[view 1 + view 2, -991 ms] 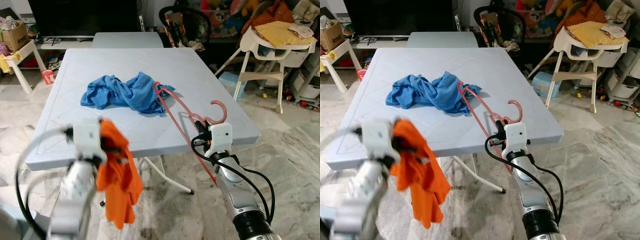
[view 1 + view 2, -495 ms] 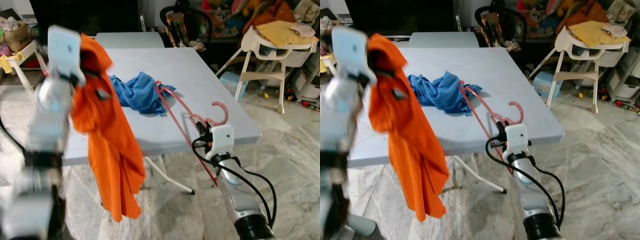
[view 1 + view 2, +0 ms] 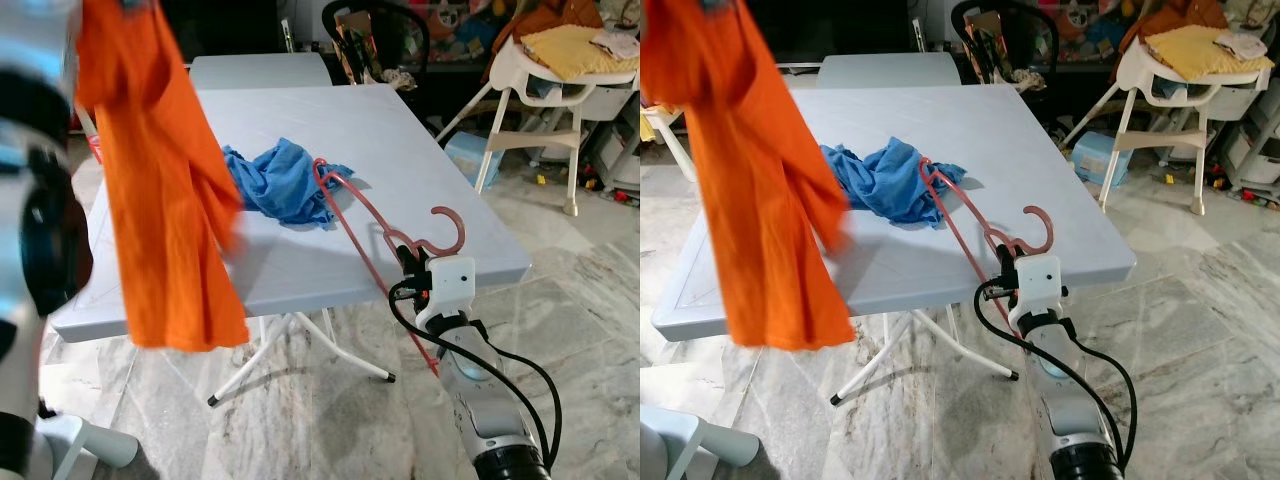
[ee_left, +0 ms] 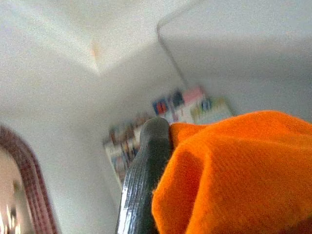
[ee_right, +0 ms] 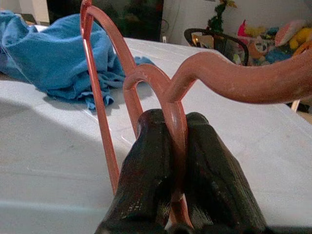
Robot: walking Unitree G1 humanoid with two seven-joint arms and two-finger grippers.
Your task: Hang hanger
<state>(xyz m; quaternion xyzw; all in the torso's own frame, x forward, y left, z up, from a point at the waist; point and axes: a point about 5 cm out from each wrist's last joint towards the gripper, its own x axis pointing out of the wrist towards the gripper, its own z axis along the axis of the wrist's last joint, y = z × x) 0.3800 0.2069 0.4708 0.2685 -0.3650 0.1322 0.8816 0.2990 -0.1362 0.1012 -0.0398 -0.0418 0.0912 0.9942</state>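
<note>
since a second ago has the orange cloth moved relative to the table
Yes. The left gripper has lifted the orange cloth from below the near edge of the table to high above it; it now hangs in front of the tabletop's left side.

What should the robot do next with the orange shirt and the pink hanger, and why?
Probably bring the orange shirt toward the pink hanger. The left gripper holds the shirt high, apart from the hanger, while the right gripper is clamped on the hanger's neck at the table edge.

Orange cloth [image 3: 160, 190] top beyond frame
</note>
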